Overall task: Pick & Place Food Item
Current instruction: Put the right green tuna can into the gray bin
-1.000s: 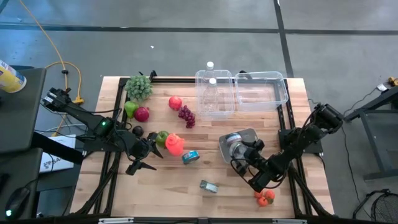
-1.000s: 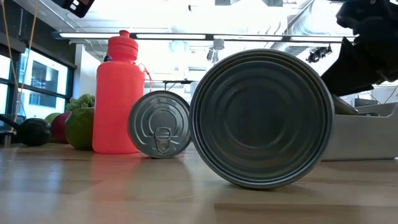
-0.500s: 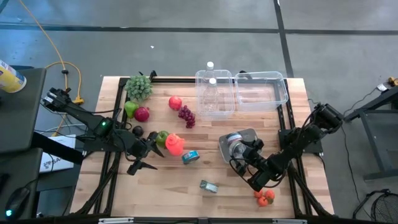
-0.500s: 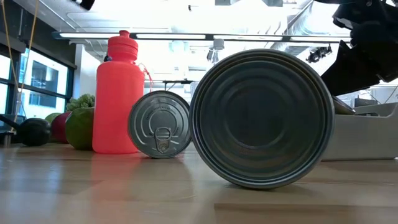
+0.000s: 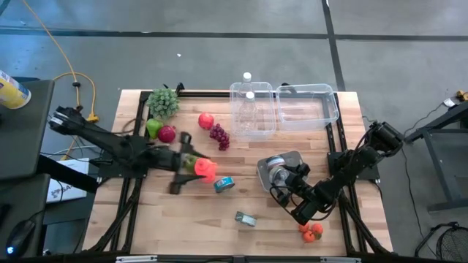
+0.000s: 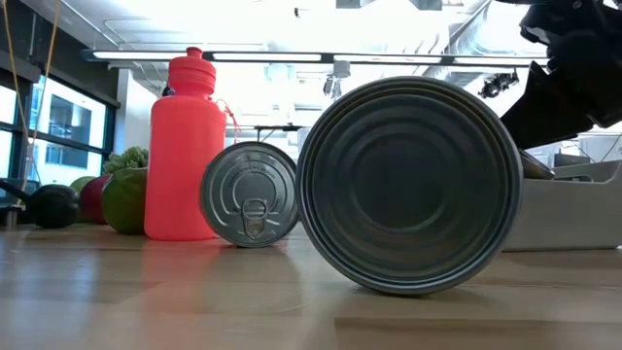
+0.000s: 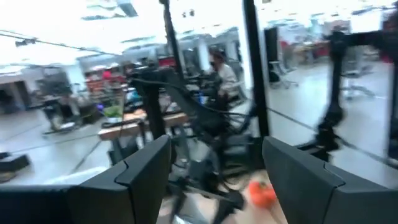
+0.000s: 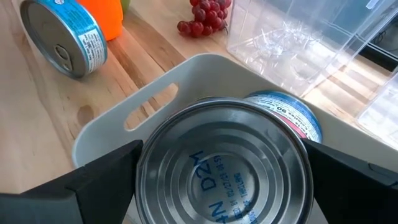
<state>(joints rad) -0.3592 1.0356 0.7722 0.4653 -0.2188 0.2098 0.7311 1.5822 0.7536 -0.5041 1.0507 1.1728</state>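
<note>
My right gripper has its fingers spread wide on either side of the big tin can, nothing clamped yet. The can lies on its side in the grey tray, right of centre on the table, with a second can tucked just behind it.

Handling call: rigid steel, probably weighty if full, smooth and round, so it will roll or slip. I'd take it across the ribbed body, not the rims.

My left gripper is raised over the fruit side, beside the red bottle; it's partly open.

Count, from above:
- cans: four, two in the tray, one blue-label can and one small tin loose on the table
- clear bins: two
- grape bunches: two, green and red
- round fruit pieces near the left arm: several, exact count unclear
- orange tomato-like pieces: two, near edge
</note>
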